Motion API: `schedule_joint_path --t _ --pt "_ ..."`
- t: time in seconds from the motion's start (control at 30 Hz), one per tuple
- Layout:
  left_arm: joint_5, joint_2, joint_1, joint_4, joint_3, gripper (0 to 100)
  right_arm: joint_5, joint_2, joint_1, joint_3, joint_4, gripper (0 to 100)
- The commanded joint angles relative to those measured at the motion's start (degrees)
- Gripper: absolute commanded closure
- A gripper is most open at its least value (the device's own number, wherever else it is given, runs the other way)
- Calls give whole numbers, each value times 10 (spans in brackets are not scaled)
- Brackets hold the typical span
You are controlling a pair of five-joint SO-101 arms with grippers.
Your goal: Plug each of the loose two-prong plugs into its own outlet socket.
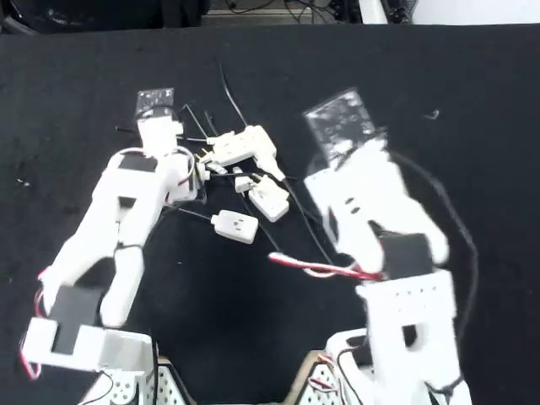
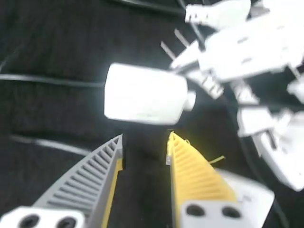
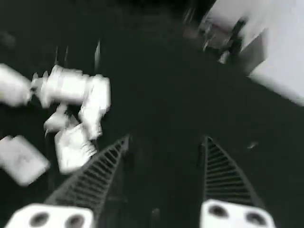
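While the black surface (image 1: 472, 101) carries everything, the right end effector (image 3: 166, 140) gapes wide, holding nothing, the white cluster of plugs and sockets (image 3: 76, 109) off to its side. The left end effector (image 2: 145, 142) is narrowly parted, empty, a white block (image 2: 145, 95) just beyond its tips; whether any socket holds a plug cannot be told.

The desk (image 1: 472, 84) is wearing a black, matt cloth. Just ahead of the left jaws, the white block (image 2: 145, 95) is looking like smooth plastic and is shining a little. Past it, thin prongs (image 2: 183, 38) are looking like bare metal. The left jaws and the right jaws are showing ribbed plastic faces.
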Motion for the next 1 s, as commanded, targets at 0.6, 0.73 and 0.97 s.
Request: schedule_joint_path --t 0.6,0.73,0.97 --pt "17 367 -153 -129 -365 845 -83 5 -62 300 -342 770" --pt "17 340 -177 -10 -415 845 -86 5 -61 300 -342 770" --pt "-49 242 -165 277 -503 845 -87 3 -60 296 -323 770"
